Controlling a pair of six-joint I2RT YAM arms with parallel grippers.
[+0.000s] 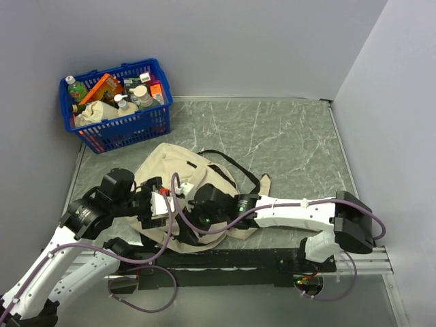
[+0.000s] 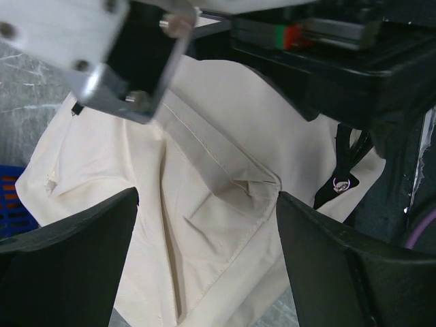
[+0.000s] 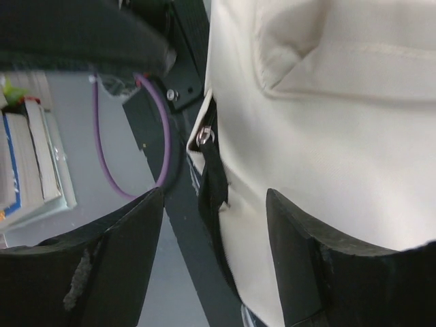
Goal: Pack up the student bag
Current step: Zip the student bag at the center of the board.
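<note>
The student bag (image 1: 178,170), a cream fabric backpack with black straps (image 1: 235,162), lies crumpled on the table just ahead of both arms. My left gripper (image 1: 161,204) hangs over its near left part. In the left wrist view the left gripper (image 2: 208,225) stands open, with a seamed fold of the bag (image 2: 204,136) lying between its fingers (image 2: 68,259). My right gripper (image 1: 196,212) is at the bag's near edge. In the right wrist view the right gripper (image 3: 214,225) is open astride the bag's black-trimmed edge (image 3: 212,184), with cream cloth (image 3: 340,122) filling the right side. The bag's inside is hidden.
A blue plastic basket (image 1: 116,102) of bottles and packets stands at the far left corner. Stacked books (image 3: 27,170) show at the left edge of the right wrist view. Grey walls close the back and right; the arms' black base rail (image 1: 225,262) runs along the near edge.
</note>
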